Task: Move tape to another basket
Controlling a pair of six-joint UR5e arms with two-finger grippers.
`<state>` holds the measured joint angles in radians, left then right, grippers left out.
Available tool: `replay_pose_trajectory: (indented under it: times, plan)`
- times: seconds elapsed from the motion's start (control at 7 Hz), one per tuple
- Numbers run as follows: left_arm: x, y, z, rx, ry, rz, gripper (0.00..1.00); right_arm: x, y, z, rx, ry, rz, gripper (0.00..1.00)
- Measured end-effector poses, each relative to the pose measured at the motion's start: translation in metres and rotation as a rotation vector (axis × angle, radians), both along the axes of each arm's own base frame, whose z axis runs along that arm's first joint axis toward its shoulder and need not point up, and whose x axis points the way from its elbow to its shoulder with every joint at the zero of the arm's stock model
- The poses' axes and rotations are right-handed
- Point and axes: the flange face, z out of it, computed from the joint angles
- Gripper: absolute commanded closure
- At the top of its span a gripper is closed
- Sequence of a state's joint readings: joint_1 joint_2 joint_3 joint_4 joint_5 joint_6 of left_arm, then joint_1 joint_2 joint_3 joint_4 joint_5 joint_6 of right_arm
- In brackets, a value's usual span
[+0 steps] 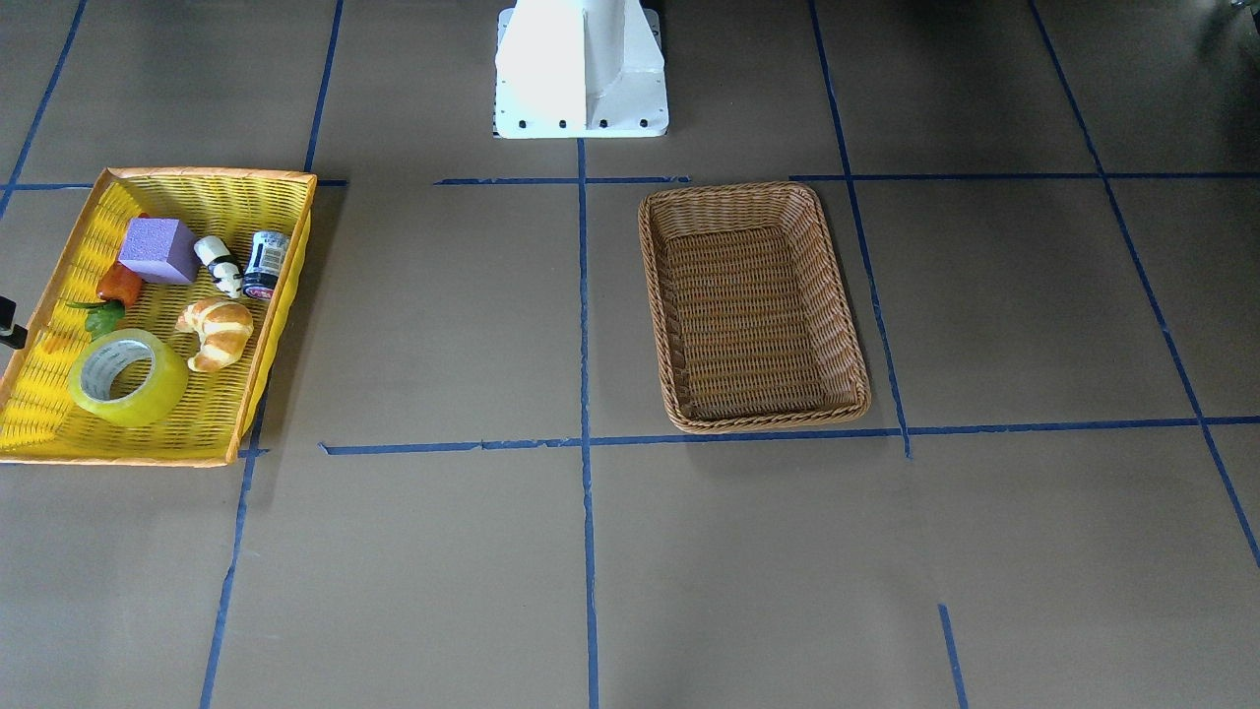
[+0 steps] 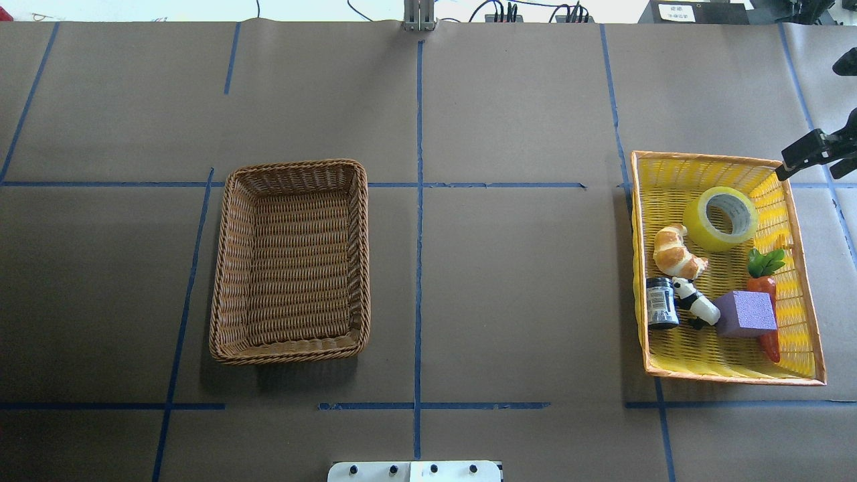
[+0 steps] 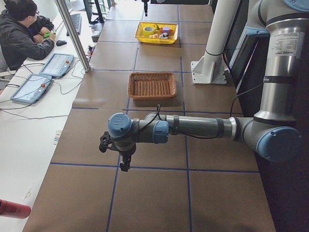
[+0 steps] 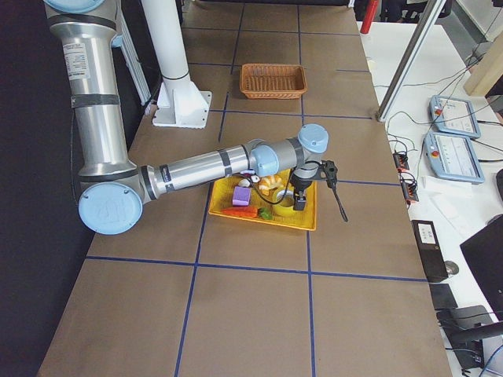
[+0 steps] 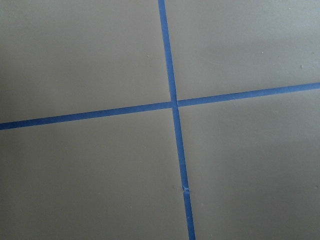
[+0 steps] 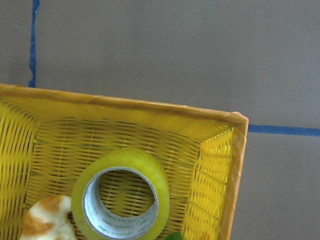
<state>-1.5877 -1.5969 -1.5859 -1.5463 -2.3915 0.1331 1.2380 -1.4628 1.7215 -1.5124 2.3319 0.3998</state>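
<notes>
The tape (image 2: 720,219) lies flat, core opening upward, inside the yellow mesh basket (image 2: 703,158), in that basket's corner farthest from the robot and on its right-hand side; a croissant (image 2: 677,251) lies just beside it, toward the yellow mesh basket's middle. The right hand (image 2: 790,164) hangs above the outer rim of that same corner, near the tape but apart from it and not holding it; its fingers are open, though how far they are spread cannot be told. The step in hand appears to be the approach, with no grasp yet made. The next move probably calls for the right hand to shift inward over the roll and descend, one finger entering the core and the other passing outside the roll's wall, clear of the mesh side and the croissant. The basket (image 2: 294,164) stands on the tabletop well apart from the yellow mesh basket, toward the robot's left. The left hand (image 3: 124,162) hovers farther left again; its opening cannot be told.
</notes>
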Motion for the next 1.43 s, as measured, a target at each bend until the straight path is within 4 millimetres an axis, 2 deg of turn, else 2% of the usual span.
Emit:
replay_pose_trajectory:
  times: [0.14,0.57,0.71,1.14,1.29,1.43]
  plan:
    - [0.000,0.000,0.000,0.000,0.000,0.000,0.00,-0.012,0.000,0.005,0.002,0.007,0.020,0.00]
    - [0.000,-0.001,-0.001,0.001,0.000,-0.001,0.00,-0.072,0.007,0.029,0.008,0.014,0.055,0.00]
    - [0.000,-0.002,-0.003,0.003,0.000,-0.002,0.00,-0.082,0.011,0.038,0.009,0.012,0.056,0.01]
    - [0.000,-0.003,-0.004,0.006,0.000,-0.002,0.00,-0.086,0.019,0.058,-0.013,0.016,0.045,0.04]
    - [0.000,-0.003,-0.004,0.006,0.000,-0.002,0.00,-0.088,0.020,0.062,-0.019,0.020,0.040,0.09]
    - [0.000,-0.003,-0.004,0.006,0.000,-0.002,0.00,-0.093,0.022,0.066,-0.025,0.025,0.032,0.20]
